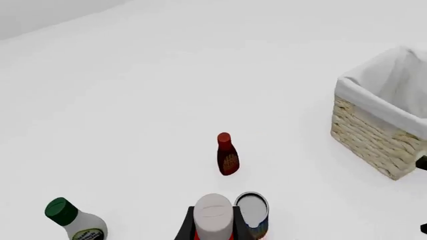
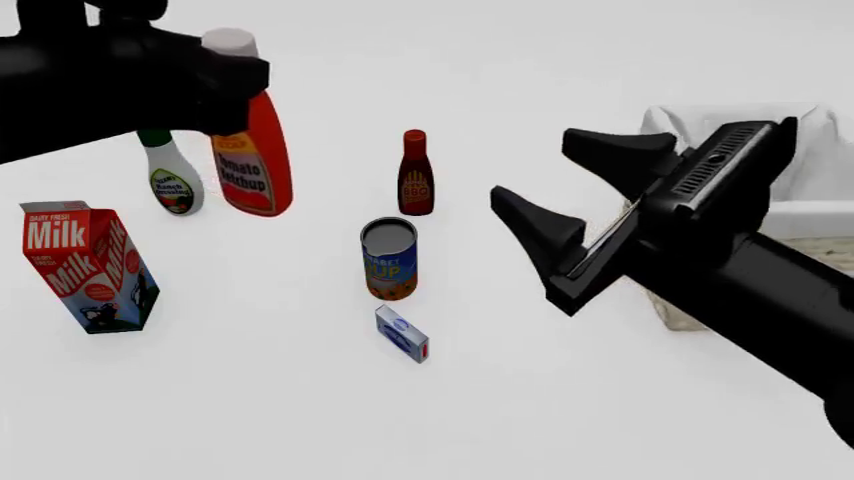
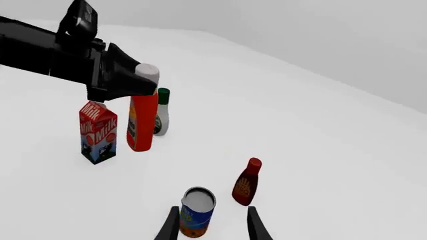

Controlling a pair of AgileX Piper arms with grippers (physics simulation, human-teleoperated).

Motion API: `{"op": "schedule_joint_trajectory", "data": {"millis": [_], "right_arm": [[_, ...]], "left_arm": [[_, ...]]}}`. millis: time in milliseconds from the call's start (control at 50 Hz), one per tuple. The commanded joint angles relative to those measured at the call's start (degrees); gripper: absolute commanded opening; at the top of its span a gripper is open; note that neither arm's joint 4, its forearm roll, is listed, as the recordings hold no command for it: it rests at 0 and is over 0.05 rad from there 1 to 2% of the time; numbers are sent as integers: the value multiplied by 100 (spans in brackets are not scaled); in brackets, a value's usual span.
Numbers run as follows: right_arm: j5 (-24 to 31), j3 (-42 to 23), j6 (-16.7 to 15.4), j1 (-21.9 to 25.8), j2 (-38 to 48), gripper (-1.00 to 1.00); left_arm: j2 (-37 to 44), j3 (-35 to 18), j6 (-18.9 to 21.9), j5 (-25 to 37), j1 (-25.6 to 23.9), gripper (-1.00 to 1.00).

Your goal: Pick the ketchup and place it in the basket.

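The ketchup (image 2: 254,160), an orange-red squeeze bottle with a pale cap and a yellow label, hangs slightly tilted at the far left. My left gripper (image 2: 230,78) is shut on its neck just below the cap. The left wrist view shows only the ketchup cap (image 1: 213,214) between the dark fingers (image 1: 187,226). The basket (image 1: 377,136), woven straw with a white cloth lining, stands at the right, well apart from the bottle. In the front view the basket (image 2: 817,170) is mostly hidden behind my right arm. My right gripper (image 2: 534,168) is open and holds nothing, raised at centre-right.
A milk carton (image 2: 87,265) stands front left. A white bottle with a green cap (image 2: 171,178) is just behind the ketchup. In the middle are a dark red bottle (image 2: 415,175), a blue can (image 2: 388,258) and a small box (image 2: 402,333).
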Motion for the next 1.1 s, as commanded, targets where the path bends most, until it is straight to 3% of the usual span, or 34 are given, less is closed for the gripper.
{"op": "schedule_joint_trajectory", "data": {"millis": [20,860,1100], "right_arm": [[110,-385,-25,314,323,100],[14,-1360,4,837,1050,100],[-159,-1519,180,931,1361,100]], "left_arm": [[-108,-106,55,183,-230,-100],[-150,-217,-205,310,-682,-100],[-128,-255,-223,328,-794,-100]]}}
